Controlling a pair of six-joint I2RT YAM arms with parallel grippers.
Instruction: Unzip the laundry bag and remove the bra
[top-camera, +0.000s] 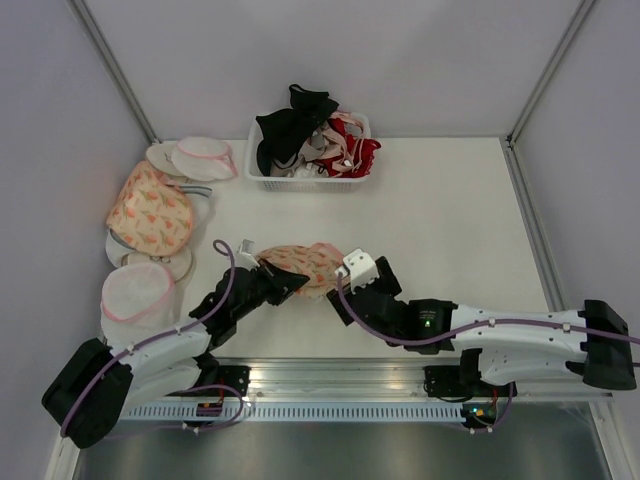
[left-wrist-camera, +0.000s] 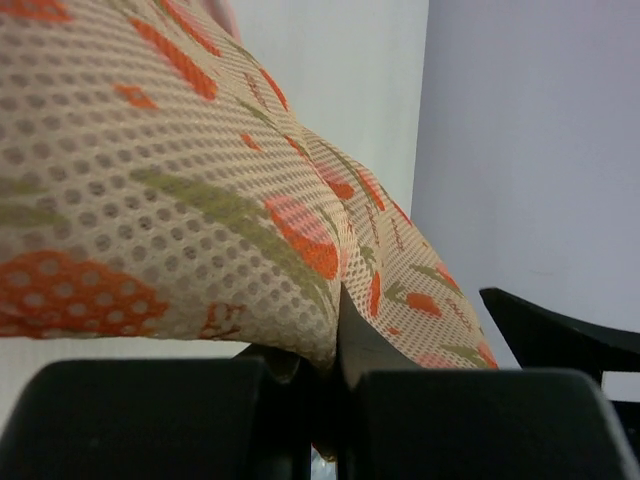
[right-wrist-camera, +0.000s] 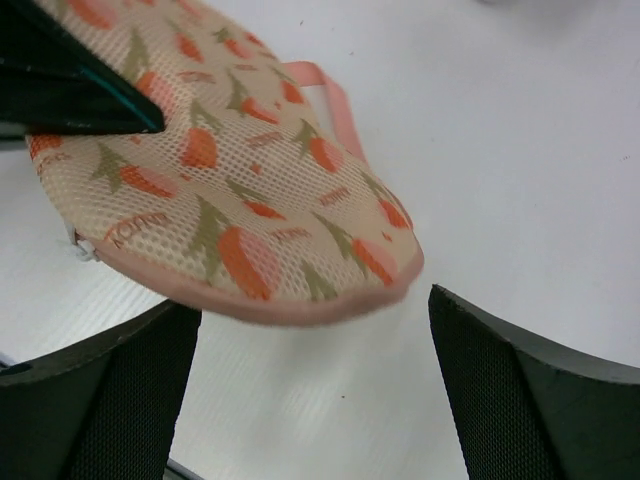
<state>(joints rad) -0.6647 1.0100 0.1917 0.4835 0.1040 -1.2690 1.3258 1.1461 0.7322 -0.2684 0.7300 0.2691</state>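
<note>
Top external view, from the near edge outward: the left arm (top-camera: 165, 350) and right arm (top-camera: 520, 338) both reach in over the white desk (top-camera: 450, 220). They meet just ahead of their bases at the laundry bag (top-camera: 305, 262), which sits between them a little left of the desk's middle. From where I stand the left jaws are clamped on it. The left wrist camera shows the peach leaf-print mesh drawn down into the closed slit between the two black fingers (left-wrist-camera: 150, 410), with the rest of the bag ballooning above. The right jaws are spread wide, and the bag's rounded end with its pink zipper rim (right-wrist-camera: 300, 305) lies just ahead of the gap. A pink loop (right-wrist-camera: 335, 100) trails off the bag's far side onto the desk. What is inside the bag I cannot tell. Further out on the left, a second leaf-print pouch (top-camera: 150, 210) and white mesh pouches (top-camera: 135, 292) overlap in a row. At the far edge stands a white basket (top-camera: 300, 183) heaped with a black bra (top-camera: 290, 125) and a red bra (top-camera: 362, 155).
</note>
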